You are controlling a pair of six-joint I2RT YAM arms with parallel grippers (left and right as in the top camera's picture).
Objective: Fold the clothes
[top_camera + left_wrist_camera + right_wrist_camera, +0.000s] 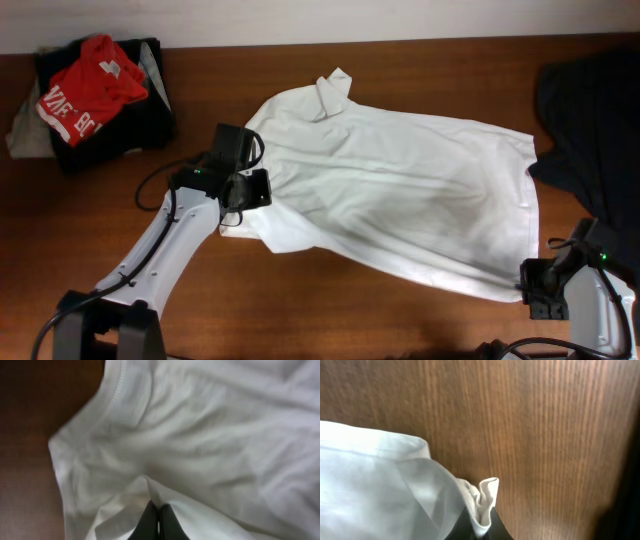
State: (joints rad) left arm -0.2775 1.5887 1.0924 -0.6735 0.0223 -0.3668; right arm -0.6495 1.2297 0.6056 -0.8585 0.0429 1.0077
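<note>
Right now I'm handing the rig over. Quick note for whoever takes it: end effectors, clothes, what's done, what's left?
Left end effector: shut, pinching a fold of the white shirt by its sleeve.
Right end effector: shut on the shirt's hem corner.
Shirt lies spread and rumpled on the table, collar toward the left. Red top sits on a dark heap at far left; dark garment at far right.
Done: both grips taken.
Left: no fold made yet.

Brown wood-grain tabletop fills background; soft, even lighting.
</note>
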